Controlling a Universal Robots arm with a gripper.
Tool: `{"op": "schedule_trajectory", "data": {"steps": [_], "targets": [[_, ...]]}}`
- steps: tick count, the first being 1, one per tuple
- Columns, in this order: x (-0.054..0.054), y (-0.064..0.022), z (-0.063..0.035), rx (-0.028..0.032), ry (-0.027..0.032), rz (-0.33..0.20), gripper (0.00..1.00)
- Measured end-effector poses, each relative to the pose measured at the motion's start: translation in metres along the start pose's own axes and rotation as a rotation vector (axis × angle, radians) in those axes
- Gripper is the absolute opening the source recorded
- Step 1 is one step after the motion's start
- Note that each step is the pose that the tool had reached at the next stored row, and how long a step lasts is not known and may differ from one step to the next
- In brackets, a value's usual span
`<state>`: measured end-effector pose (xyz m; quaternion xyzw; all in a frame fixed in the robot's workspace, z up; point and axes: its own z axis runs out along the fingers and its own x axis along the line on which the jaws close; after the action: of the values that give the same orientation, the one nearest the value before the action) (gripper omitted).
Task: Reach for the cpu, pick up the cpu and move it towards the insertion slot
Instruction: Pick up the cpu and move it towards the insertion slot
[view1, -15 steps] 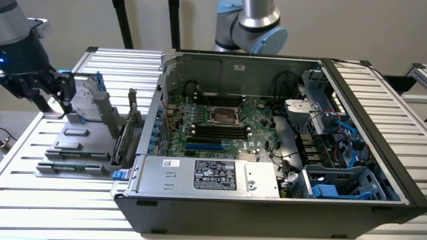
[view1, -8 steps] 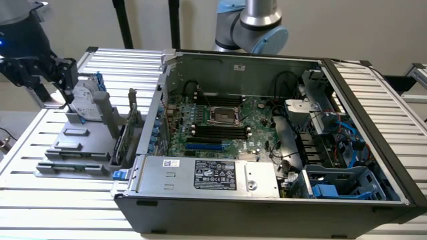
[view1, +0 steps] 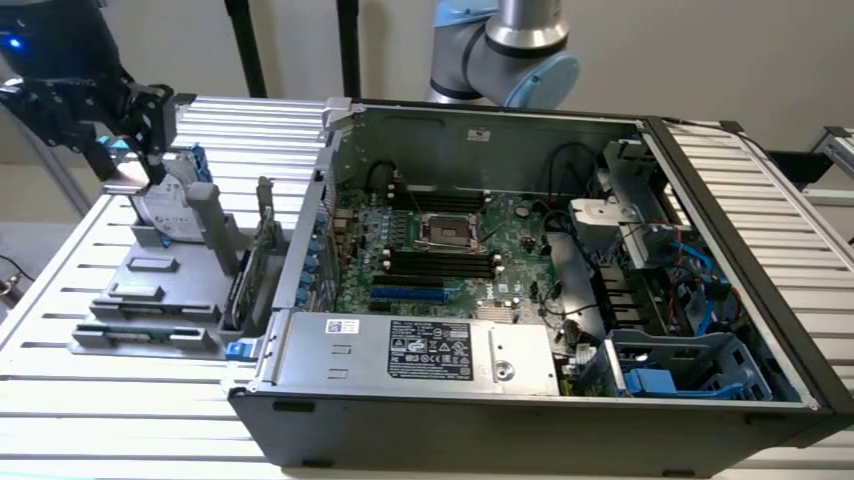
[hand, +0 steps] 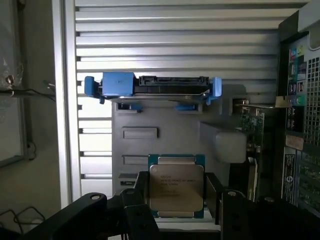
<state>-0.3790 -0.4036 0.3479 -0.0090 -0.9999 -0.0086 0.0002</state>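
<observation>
gripper (view1: 131, 168): far on the exterior view's left, up above the grey parts holder (view1: 154, 295); I see its fingers (hand: 140, 197) clenched on the cpu (hand: 176, 186).
cpu: gripped by two opposite edges between the two fingers. It is square, with a silver-grey lid carrying faint printed lines and a green board edge showing around it.
hard drive (view1: 167, 212): just beside the gripper, set in the holder; the wrist view shows blue rails at its ends.
computer case (view1: 534, 430): open, to the holder's right.
insertion slot (view1: 447, 232): on the motherboard (view1: 514, 225) inside the case, shiny frame, dark centre — well apart from the cpu.
memory slots (view1: 441, 265): long black rows flanking the insertion slot.
</observation>
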Motion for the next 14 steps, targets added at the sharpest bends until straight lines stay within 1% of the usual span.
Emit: {"op": "schedule_trajectory", "data": {"steps": [9, 14], "targets": [[-0.041, 0.0018, -0.0212, -0.0043, 0.0002, 0.000, 0.55], [-0.064, 0.0026, -0.0294, -0.0099, 0.0004, 0.000, 0.55]]}}
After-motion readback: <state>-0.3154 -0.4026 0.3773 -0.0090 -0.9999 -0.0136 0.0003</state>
